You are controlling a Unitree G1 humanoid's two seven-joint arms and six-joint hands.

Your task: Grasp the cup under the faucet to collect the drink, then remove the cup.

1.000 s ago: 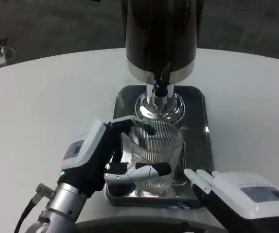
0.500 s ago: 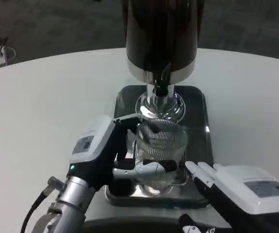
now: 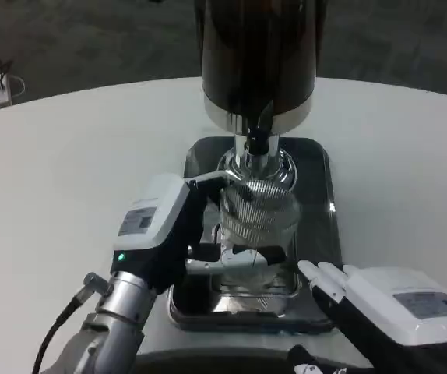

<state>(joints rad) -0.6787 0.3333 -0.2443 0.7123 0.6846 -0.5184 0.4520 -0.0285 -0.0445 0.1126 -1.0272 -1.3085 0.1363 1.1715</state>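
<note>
So the left hand [image 3: 178, 234] is wrapped around the ribbed clear glass cup [image 3: 256, 226], holding it above the shiny steel drip tray [image 3: 317, 195] right below the chrome faucet [image 3: 258, 144], presumably to catch the drink. The right hand [image 3: 379, 300] waits loose at the tray's near right corner, fingers apart, holding nothing.

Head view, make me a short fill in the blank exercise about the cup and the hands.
1. The ribbed glass cup is held by the robot's ____ hand.
2. The cup is held over a metal ____.
3. The faucet sticks out from the dark ____ behind the cup.
4. The right hand holds ____.

Missing words: left; tray; dispenser; nothing
</note>
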